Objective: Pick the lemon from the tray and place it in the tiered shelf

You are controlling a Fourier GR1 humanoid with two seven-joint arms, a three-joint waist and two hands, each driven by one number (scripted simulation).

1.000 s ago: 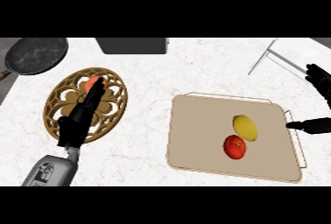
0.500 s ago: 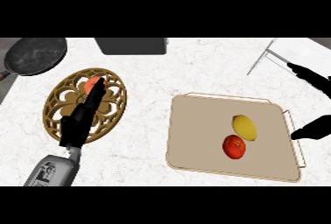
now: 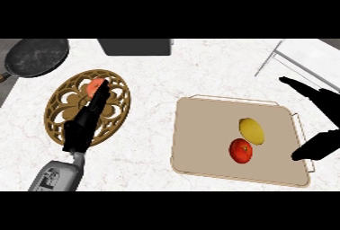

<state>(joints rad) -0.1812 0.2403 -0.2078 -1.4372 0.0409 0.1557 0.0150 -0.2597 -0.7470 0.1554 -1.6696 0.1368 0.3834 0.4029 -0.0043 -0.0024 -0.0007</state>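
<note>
Lemon [image 3: 252, 130] lay on tray [image 3: 199, 134] touching tomato [image 3: 240, 151]; judged light, firm, rollable, best grasped across its middle. Right hand [image 3: 325, 121] spread, empty.

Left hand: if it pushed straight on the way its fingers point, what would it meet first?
The left hand lies over the gold trivet, fingers pointing up-right at the orange fruit, which they would probably meet first; height above it is unclear.
</note>
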